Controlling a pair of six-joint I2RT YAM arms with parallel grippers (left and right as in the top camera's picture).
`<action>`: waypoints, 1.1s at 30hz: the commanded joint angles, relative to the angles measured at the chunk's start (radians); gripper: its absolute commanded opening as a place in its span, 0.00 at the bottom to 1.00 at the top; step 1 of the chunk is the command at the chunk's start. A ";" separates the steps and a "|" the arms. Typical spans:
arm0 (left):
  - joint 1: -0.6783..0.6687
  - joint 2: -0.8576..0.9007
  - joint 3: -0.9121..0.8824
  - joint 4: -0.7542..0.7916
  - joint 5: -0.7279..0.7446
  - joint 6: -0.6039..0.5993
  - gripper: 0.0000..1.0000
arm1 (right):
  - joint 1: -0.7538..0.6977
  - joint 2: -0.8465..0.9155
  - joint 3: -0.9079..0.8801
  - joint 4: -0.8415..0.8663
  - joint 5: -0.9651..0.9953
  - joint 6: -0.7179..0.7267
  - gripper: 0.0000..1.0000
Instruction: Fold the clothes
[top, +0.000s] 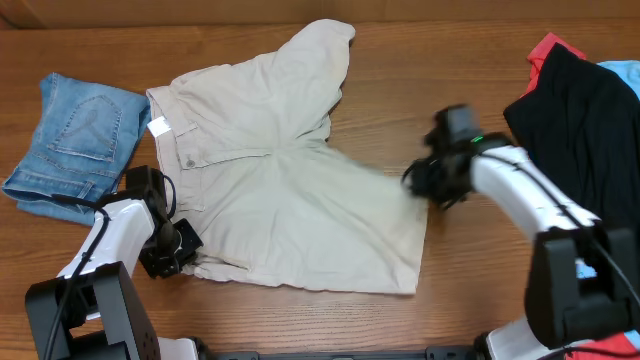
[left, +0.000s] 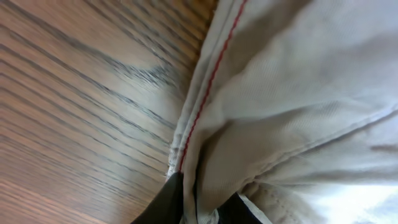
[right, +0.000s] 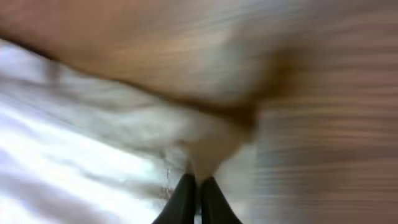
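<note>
shorts: pale beige and creased, spread over the middle of the tabletop. The waistband lies to the left with a small white tag on it. One leg is bunched up toward the far edge, and the other runs out flat toward the near right.
left fingers: at the near-left corner of the shorts, just below the waistband end. In the wrist view the two dark tips are closed on a hemmed edge with a line of red stitching, and beige cloth is caught between them.
right fingers: at the right-hand edge of the shorts, where the cloth looks drawn up off the wood. The wrist view is smeared, but the tips sit pressed almost together and seem to pinch a small peak of beige cloth.
jeans: light blue denim, folded with a back pocket facing up, at the left end of the tabletop. They lie beside the shorts and touch them at the waistband.
black garment: heaped at the right end, well apart from the shorts.
red garment: shows from under the far edge of the black garment.
light blue cloth: a strip at the right border of the overhead view, against the black garment.
tabletop: brown wood with grain running left to right.
</note>
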 joint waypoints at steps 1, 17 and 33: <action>0.036 0.005 -0.009 0.045 -0.135 -0.046 0.18 | -0.105 -0.071 0.064 -0.053 0.160 0.048 0.04; 0.079 0.005 -0.006 0.042 -0.169 -0.075 0.22 | -0.155 -0.071 0.064 -0.314 0.117 0.049 0.18; 0.059 0.004 0.397 -0.042 0.125 0.033 0.97 | -0.143 -0.056 0.129 0.093 -0.153 -0.089 0.63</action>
